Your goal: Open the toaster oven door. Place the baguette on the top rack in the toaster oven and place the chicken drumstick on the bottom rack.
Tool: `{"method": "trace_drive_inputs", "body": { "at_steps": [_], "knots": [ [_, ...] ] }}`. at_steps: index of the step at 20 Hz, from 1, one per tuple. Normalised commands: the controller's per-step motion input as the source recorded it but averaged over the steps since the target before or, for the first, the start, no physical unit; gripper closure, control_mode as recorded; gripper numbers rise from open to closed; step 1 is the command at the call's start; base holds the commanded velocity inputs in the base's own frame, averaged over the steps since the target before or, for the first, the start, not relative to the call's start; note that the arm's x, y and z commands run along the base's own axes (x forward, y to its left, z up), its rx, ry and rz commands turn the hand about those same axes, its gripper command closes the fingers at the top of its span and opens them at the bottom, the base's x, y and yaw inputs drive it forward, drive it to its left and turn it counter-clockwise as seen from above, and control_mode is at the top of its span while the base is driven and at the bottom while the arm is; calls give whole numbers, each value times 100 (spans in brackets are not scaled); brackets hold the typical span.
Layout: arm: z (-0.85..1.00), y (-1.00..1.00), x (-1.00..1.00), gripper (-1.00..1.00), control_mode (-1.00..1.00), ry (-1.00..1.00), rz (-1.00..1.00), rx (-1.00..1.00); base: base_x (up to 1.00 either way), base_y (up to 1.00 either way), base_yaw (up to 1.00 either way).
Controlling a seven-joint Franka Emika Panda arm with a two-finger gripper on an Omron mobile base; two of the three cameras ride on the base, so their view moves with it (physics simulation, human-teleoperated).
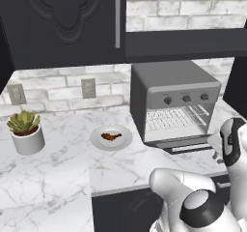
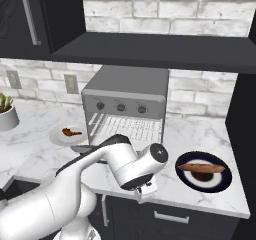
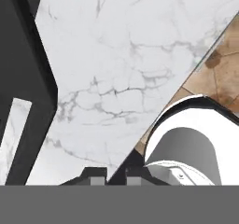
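Note:
The grey toaster oven (image 1: 173, 98) stands on the marble counter with its door (image 1: 188, 148) dropped open, and wire racks show inside. The chicken drumstick (image 1: 111, 137) lies on a white plate (image 1: 99, 141) to the oven's left. The baguette (image 2: 201, 168) rests on a dark blue plate (image 2: 220, 183) to the oven's right. My gripper (image 2: 144, 190) hangs at the counter's front edge between the oven and the baguette plate. In the hand view the gripper (image 3: 116, 175) is partly open with nothing between its tips, and the dark door (image 3: 25, 78) lies at the left.
A potted succulent (image 1: 26, 129) stands far left on the counter. Dark wall cabinets (image 1: 62, 23) and a shelf (image 2: 165, 51) hang above the oven. Bare marble (image 3: 121, 55) lies ahead of the hand, and brown floor tiles (image 3: 219, 73) show past the counter's edge.

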Motion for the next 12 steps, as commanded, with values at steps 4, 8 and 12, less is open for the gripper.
{"method": "trace_drive_inputs", "body": {
  "at_steps": [4, 8, 12],
  "knots": [
    [95, 5, -13, -100, -100, 0, 0, 5, 0, 0, 0],
    [100, -8, -37, -100, -100, 0, 0, 20, 0, 0, 0],
    [83, -1, 29, -100, -100, 2, 1, 26, 0, 0, 0]
  ]
}}
